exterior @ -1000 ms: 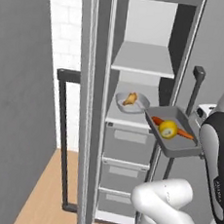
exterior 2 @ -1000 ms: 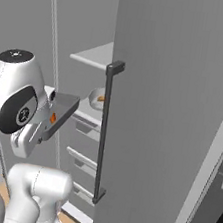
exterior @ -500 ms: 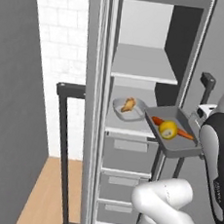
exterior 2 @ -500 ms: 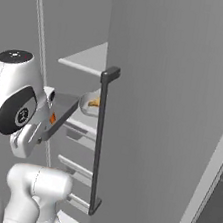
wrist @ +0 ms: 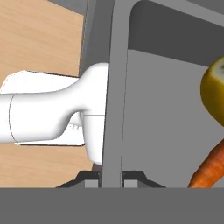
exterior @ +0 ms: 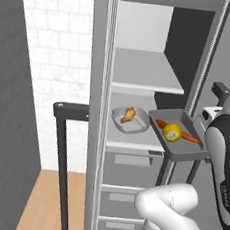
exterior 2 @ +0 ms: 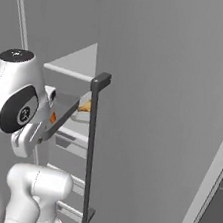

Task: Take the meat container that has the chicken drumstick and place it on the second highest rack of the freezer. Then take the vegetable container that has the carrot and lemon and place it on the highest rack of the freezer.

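Dark-grey tray (exterior: 181,138) hangs in the air at the mouth of the freezer (exterior: 137,114), pinched by one wall. In the hand view the gripper (wrist: 111,177) has its two tips pressed to either side of that wall, one inside, one outside. The lemon (exterior: 172,132) and carrot (exterior: 181,134) lie loose on the tray floor, touching each other.

Seen from the left base, the tray sits at about 3 o'clock from the light tub (exterior: 130,120), near it, on a level with the shelf that tub rests on. The drumstick (exterior: 128,115) is in the tub, so that half looks done. The top rack (exterior: 146,76) is at roughly 11 o'clock from the tray, well above it and bare.

Main risk: the tray is at the wrong height. Pushed straight in, it would hit the tub or land on the lower shelf beside it. It needs to rise first.

Second risk: an edge grip on one wall leaves the far end unsupported. A tilt during the lift would roll the lemon to the low side, and it or the carrot could go over the wall.

Third: the right base view suggests the door (exterior 2: 160,100) stands close to the arm, though depth there is hard to judge; a wide swing could clip it.
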Robot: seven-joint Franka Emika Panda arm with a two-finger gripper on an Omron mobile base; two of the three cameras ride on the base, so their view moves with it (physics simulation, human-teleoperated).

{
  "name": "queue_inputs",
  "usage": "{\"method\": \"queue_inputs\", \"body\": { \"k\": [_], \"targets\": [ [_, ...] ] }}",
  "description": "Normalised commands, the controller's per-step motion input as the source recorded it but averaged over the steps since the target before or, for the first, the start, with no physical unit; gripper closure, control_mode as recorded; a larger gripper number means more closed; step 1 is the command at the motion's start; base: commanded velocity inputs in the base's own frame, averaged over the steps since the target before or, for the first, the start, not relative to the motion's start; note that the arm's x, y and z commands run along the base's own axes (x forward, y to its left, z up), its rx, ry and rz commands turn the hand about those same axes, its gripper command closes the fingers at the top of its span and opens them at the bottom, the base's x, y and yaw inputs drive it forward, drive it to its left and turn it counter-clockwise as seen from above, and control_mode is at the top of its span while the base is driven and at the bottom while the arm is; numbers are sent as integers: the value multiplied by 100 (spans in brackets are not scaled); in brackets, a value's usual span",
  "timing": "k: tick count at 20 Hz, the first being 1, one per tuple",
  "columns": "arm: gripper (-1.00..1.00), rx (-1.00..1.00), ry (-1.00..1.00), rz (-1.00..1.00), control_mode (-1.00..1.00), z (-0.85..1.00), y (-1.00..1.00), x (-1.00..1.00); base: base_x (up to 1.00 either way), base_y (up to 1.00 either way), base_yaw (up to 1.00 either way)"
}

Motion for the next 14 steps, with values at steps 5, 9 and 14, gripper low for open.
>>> {"method": "queue_inputs", "body": {
  "k": [5,9,14],
  "targets": [
    [100,0,0,0,100,0,0,0,11,44,-17],
    [100,0,0,0,100,0,0,0,8,32,-14],
    [100,0,-3,-1,-100,1,1,-2,0,0,0]
  ]
}}
